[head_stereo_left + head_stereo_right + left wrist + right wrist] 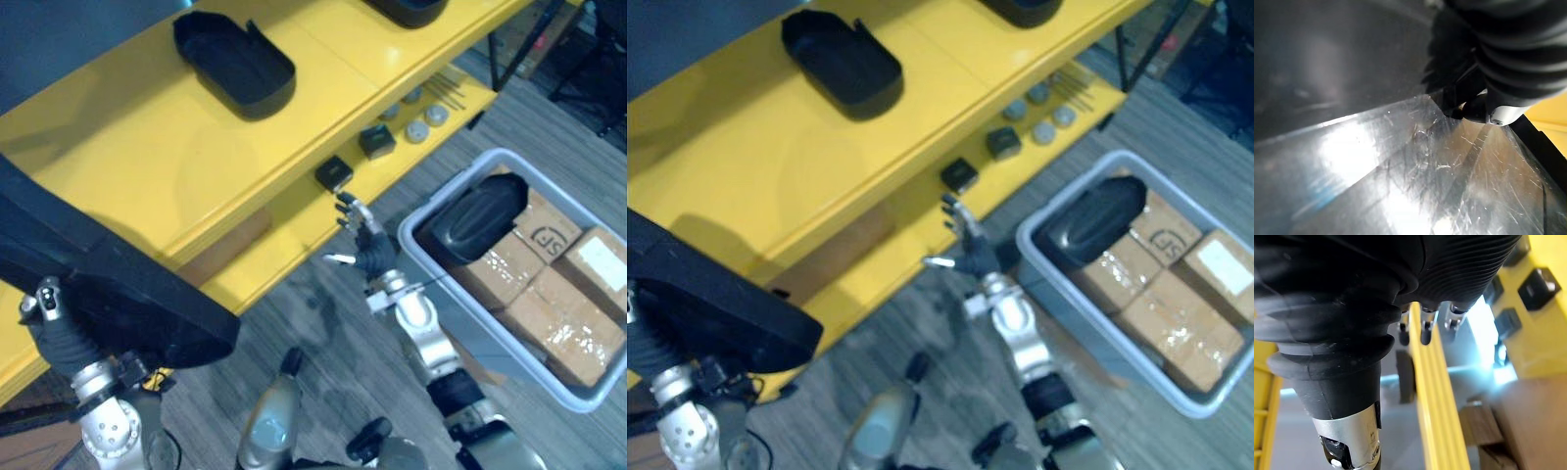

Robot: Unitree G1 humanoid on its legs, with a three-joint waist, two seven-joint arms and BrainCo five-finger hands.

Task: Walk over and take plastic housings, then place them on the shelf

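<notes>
While one plastic housing [235,64] sits on the yellow shelf [118,166], another waits in the grey bin [431,274]; right hand [370,250] hangs empty, fingers spread; left hand [51,315] grip, hidden, can't tell.

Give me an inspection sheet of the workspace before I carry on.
Surface: yellow shelf, top level carrying two black housings.
Job's things: third housing in grey bin on cardboard boxes; large black part against left hand.
Clutter: small black blocks, grey discs, thin rods on lower level.
Hands: right hand open, empty, between shelf and bin.
Cables: nothing seen.
Surroundings: wood-look floor.
</notes>
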